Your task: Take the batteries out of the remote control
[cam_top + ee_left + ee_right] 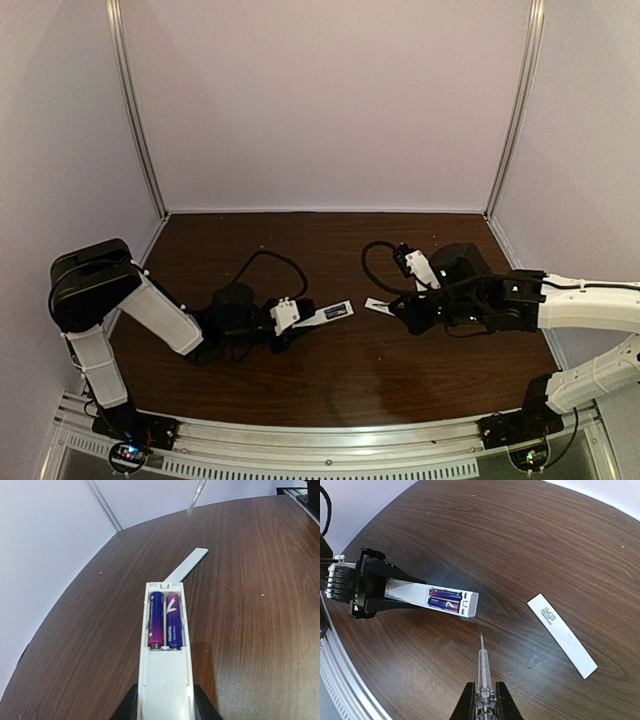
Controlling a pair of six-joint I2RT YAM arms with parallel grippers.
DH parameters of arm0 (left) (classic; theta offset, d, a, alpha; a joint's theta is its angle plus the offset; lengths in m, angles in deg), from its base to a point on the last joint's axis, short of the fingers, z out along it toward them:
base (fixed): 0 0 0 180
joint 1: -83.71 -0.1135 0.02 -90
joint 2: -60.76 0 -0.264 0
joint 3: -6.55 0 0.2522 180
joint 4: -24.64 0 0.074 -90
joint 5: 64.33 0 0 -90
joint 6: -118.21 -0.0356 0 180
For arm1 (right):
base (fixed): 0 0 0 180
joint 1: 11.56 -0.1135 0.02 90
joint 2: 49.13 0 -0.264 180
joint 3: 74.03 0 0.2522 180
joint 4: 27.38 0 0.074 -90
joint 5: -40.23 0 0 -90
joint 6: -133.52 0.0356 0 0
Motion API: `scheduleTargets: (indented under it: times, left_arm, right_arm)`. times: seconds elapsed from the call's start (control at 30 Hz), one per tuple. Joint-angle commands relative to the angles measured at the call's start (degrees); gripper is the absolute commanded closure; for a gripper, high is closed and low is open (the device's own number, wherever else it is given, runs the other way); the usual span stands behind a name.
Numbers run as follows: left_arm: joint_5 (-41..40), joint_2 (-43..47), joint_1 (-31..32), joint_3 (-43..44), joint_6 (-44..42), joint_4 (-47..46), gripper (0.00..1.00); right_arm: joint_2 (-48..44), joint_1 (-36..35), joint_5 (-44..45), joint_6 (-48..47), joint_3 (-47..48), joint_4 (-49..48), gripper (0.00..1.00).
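My left gripper (165, 695) is shut on the remote control (165, 675), a slim white bar held just above the table and pointing away from it. Its battery bay is uncovered, and two purple-blue batteries (155, 617) lie in it side by side. My right gripper (484, 687) is shut on a screwdriver (481, 662) with a clear handle. The screwdriver's tip hangs a short way off the remote's open end (470, 604), not touching it. The remote's thin white back cover (562, 635) lies flat on the table behind the screwdriver.
The dark wooden table (330, 370) is walled by pale panels at the back and both sides. Black cables (270, 262) loop over the table behind each wrist. A metal rail (320, 435) runs along the near edge.
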Motion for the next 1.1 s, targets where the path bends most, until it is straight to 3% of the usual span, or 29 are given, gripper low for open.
scheduleTargets:
  times: [0.0, 0.23, 0.47, 1.07]
  left_arm:
    - [-1.8, 1.2, 0.2, -2.2, -0.6, -7.8, 1.00]
    - [-2.8, -0.5, 0.2, 0.5, 0.1, -5.4, 1.00]
    - [-2.1, -1.2, 0.2, 2.0, -0.5, -2.5, 1.00]
    - [1.1, -0.8, 0.2, 0.8, -2.3, -1.9, 1.00]
  right_arm:
    - [-1.6, -0.1, -1.6, 1.5, 2.7, 2.7, 1.00]
    - [-0.4, -0.9, -4.0, 4.0, 4.0, 4.6, 1.00]
    - [1.7, -2.2, 0.1, 7.9, 5.4, 6.9, 1.00]
    - [9.6, -4.3, -0.9, 7.0, 7.2, 0.9, 1.00]
